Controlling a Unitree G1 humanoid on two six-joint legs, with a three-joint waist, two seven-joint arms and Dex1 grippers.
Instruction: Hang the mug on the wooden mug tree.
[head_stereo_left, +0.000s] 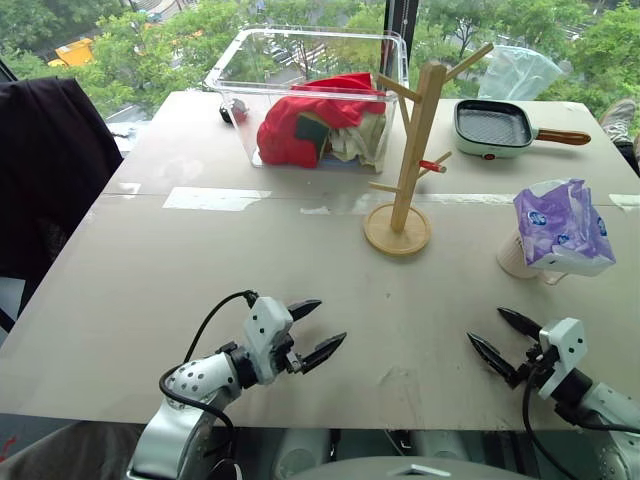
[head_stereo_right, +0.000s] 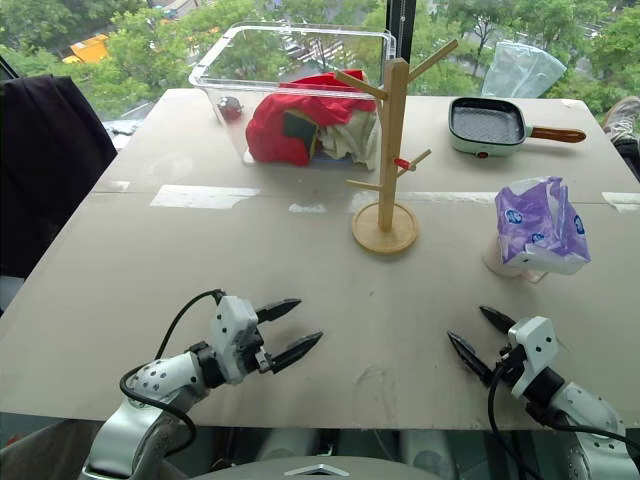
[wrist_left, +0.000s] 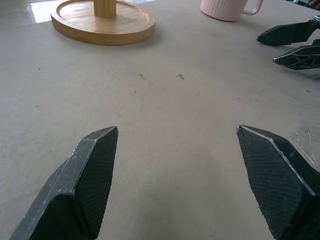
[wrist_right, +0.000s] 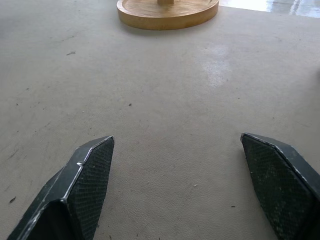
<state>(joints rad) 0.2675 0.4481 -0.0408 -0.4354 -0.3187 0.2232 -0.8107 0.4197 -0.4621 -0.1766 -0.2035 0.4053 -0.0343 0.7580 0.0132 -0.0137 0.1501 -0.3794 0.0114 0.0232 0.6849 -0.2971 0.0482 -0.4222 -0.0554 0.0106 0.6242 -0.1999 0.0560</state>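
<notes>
Beyond the window lay green treetops, and before it a wide grey bench (head_stereo_left: 200, 270) carried everything. Near its middle stood the tree (head_stereo_left: 412, 150), upright on its round base, pegs bare, one of them red-tipped. The mug (head_stereo_left: 517, 255) sat to the right of it, well apart, mostly hidden behind a purple tissue pack (head_stereo_left: 563, 227) that leaned on or over it; whether the pack rested on the rim could not be told. In the left wrist view the mug's handle (wrist_left: 252, 7) pointed away from the tree's base. A clear bin (head_stereo_left: 310, 90) of cloths and a small pan (head_stereo_left: 495, 127) stood farther back.

Both claws hovered low over the near edge, empty: the left claw (head_stereo_left: 312, 332) spread wide, the right claw (head_stereo_left: 507, 342) likewise wide, the mug just beyond it.

The step in hand looked like reaching for the mug, and the right claw was the better placed. It would do well to come in low from the near side, under the pack, and pinch the mug's wall so the handle stayed free for a peg. Nudging the pack could tip it onto the mug or knock the mug over; a slow approach would suit.
</notes>
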